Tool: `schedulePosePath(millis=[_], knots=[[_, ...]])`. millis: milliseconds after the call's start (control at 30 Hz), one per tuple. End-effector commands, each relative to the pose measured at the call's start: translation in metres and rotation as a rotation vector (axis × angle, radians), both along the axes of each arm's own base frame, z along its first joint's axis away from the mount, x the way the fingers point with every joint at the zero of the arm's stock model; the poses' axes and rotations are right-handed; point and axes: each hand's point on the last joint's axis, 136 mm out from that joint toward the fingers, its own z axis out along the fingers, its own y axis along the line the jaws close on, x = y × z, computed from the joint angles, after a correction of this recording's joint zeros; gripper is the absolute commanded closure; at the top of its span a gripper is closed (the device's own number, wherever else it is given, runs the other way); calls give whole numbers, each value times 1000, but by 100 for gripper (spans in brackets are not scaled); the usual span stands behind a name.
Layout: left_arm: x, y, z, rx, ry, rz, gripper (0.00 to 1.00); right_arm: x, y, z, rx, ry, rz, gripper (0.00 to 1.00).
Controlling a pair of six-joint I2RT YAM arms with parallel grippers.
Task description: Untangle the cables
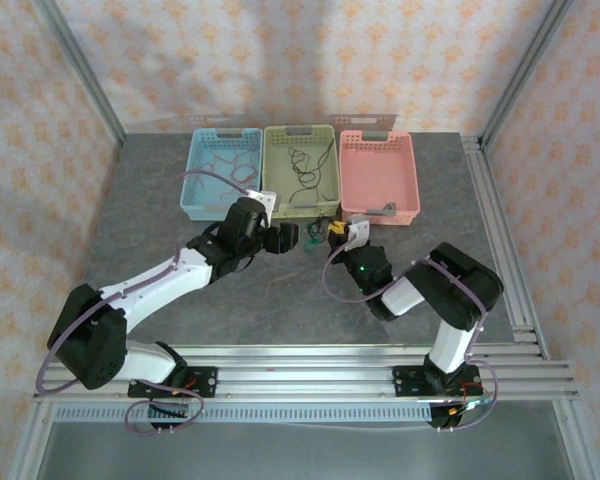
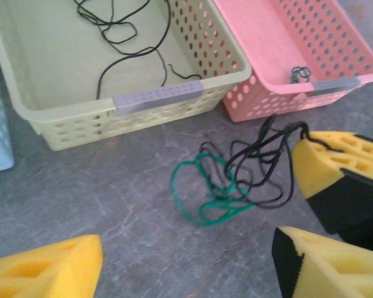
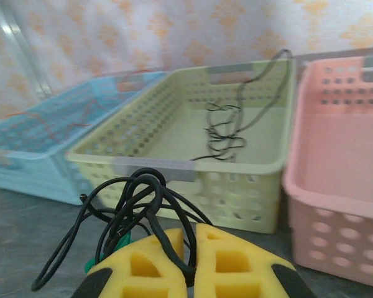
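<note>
Your right fingers [image 3: 227, 261] are clenched on the black cable [image 3: 146, 177]; the green cable [image 2: 219, 200] hangs at twelve o'clock from your released left fingers [image 2: 50, 267], above the surface [image 2: 112, 205].

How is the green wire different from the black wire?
The thin green wire hangs above the grey table; the thin black wire is pinched by the right gripper. The green wire's loops hang low; the black wire's rise up. Both are thin and tangled together.
</note>
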Motion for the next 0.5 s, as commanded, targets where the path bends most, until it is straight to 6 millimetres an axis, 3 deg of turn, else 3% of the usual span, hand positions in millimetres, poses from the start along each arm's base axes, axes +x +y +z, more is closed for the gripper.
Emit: schedulePosePath(millis=[0,233,467], knots=[[-2,-17,11,-79,-46,-86,26,-13,23,28,74,-47,166,93],[-10,-25,0,-90,-15,-136,28,-9,15,29,118,-24,139,98],[-5,-23,-7,-64,15,-107,28,-9,15,34,185,6,179,100]])
